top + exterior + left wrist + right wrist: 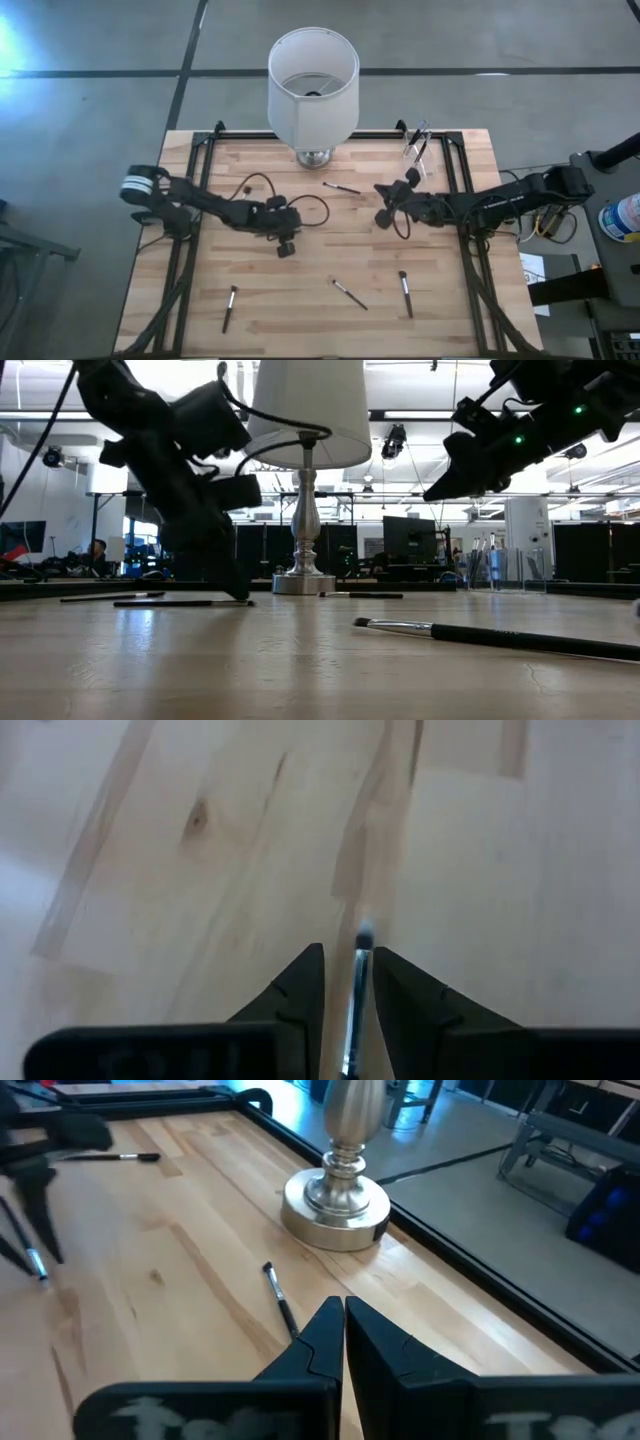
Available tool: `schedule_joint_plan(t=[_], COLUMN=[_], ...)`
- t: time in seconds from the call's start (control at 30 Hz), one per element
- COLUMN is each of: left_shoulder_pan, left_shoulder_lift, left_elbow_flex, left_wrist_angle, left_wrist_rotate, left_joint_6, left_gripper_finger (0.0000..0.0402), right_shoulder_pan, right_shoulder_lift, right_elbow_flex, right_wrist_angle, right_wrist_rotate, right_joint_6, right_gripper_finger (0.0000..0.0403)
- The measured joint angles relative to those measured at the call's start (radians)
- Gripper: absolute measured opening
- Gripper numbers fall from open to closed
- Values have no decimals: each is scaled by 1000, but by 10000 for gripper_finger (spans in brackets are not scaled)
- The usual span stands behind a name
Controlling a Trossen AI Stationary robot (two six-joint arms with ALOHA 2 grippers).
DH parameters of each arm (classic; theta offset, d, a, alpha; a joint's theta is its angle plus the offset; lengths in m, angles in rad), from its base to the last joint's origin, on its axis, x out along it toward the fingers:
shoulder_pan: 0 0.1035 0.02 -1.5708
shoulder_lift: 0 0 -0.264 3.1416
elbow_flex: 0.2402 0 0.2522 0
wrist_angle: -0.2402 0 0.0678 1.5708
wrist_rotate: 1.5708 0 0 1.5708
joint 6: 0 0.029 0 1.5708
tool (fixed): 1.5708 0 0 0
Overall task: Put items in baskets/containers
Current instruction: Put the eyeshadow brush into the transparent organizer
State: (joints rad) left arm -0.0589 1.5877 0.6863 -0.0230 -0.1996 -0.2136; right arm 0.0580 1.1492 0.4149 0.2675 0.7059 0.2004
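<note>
From above, the left gripper (286, 247) sits mid-table and the right gripper (385, 205) near the lampshade (312, 88), with the clear cup (416, 143) at the far right edge; the left wrist view shows fingers part open over a makeup brush (356, 990); the right wrist view shows fingers closed, empty.

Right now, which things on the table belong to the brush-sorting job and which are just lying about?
Job:
- brush under open left gripper
- four loose brushes
- cup, far right, with brushes in it
- right gripper, shut, waiting near centre

Lying about:
- lamp
</note>
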Motion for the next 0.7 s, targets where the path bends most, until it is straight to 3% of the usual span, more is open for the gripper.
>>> schedule_joint_plan(t=[0.33,0.57,0.7], left_shoulder_pan=[12,13,13], left_shoulder_lift=[39,44,46], left_elbow_flex=[2,2,9], left_wrist_angle=[4,-12,-31], left_wrist_rotate=[43,82,120], left_joint_6=[7,-5,-31], left_gripper_finger=[79,12,7], right_shoulder_pan=[14,14,14], right_shoulder_lift=[0,-1,-1], right_elbow_flex=[0,0,0], right_wrist_angle=[4,4,4], right_wrist_rotate=[1,1,1], right_joint_6=[-3,-14,-36], right_gripper_finger=[8,8,8])
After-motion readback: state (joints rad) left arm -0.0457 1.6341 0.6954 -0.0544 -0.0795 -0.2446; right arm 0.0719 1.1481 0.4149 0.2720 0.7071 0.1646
